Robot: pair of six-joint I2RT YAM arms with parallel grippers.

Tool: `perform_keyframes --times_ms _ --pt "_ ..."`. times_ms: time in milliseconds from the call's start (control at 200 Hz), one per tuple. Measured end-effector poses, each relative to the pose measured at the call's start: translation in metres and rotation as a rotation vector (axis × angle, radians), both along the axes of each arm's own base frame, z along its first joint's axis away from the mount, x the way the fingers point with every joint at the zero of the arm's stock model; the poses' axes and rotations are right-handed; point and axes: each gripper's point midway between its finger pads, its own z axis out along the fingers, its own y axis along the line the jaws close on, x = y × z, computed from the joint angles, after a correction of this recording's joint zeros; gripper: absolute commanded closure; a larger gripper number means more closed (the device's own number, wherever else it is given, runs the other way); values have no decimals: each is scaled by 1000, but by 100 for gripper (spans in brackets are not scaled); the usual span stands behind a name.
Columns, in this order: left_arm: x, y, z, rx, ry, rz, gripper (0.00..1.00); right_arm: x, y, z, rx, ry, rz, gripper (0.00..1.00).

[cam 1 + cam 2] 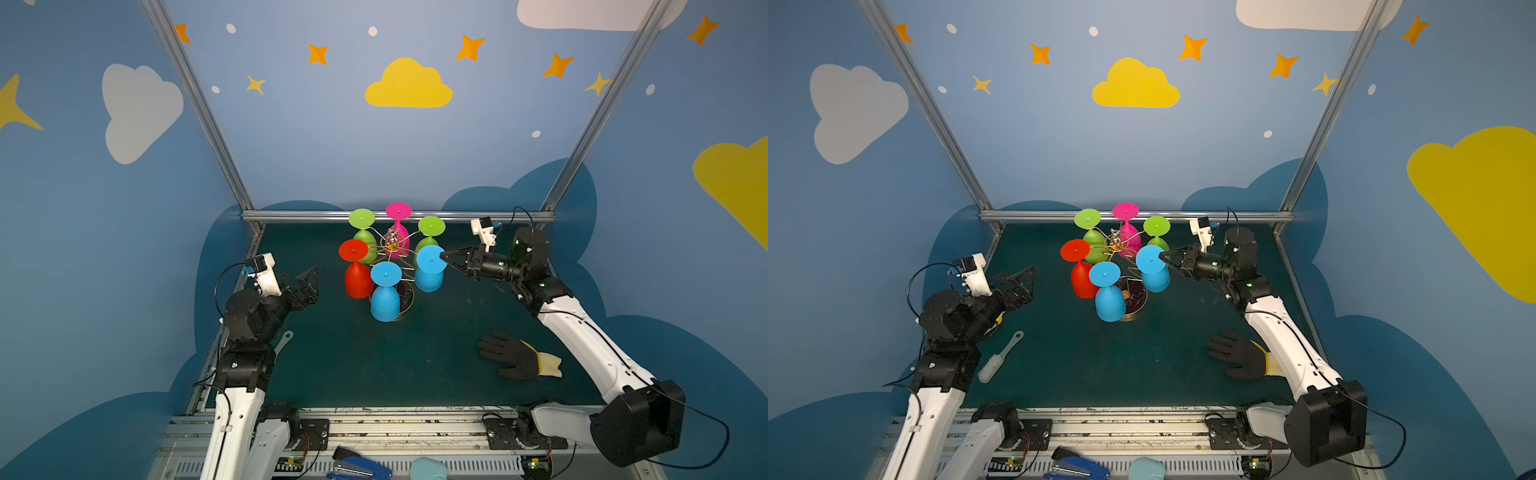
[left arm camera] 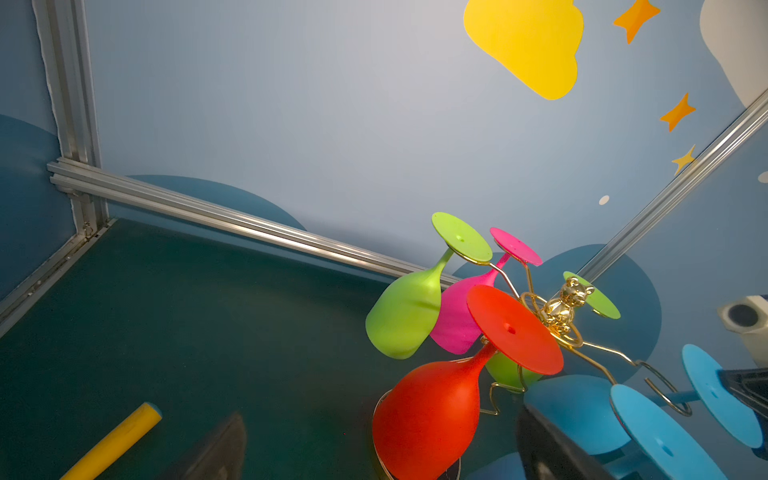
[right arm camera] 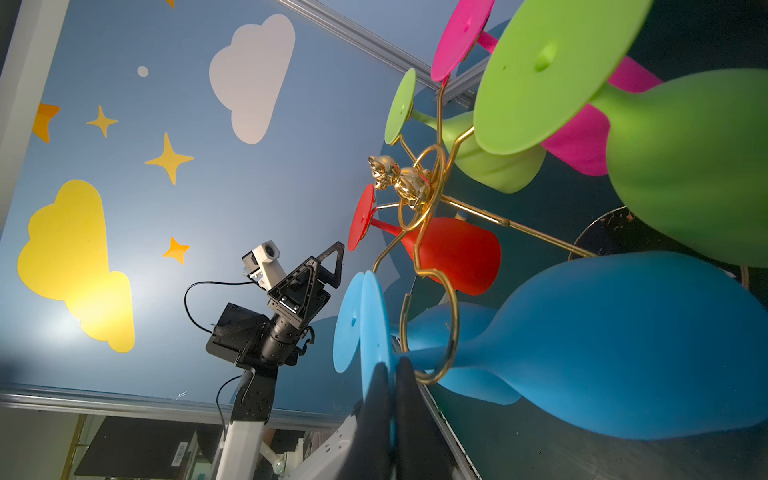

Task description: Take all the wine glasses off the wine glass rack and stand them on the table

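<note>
My right gripper [image 1: 444, 256] reaches in from 3 o'clock of the wine glass rack [image 1: 391, 240], its fingers pressed together with the tips against the round foot of the blue wine glass [image 1: 430, 272], which hangs bowl-down on the rack's 3 o'clock arm; whether they pinch that rim I cannot tell. The rack stands upright on the green table [image 1: 436, 374], toward 12 o'clock, also bearing a red glass [image 1: 357, 278] at 8, a second blue glass [image 1: 385, 301] at 6 and a pink glass [image 1: 398, 211] at 12. My left gripper [image 1: 300, 279] hangs at 9 o'clock, well apart from the rack, fingers spread wide
</note>
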Motion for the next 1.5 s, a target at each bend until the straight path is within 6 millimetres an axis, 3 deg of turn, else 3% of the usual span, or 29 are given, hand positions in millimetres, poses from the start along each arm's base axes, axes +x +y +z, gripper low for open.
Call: perform_keyframes --times_ms 681,1502 --pt "-2 -3 2 -9 -4 -18 0 -5 13 26 6 -52 21 100" --pt "-2 -5 2 -11 -4 -29 0 17 34 21 -8 -41 41 100"
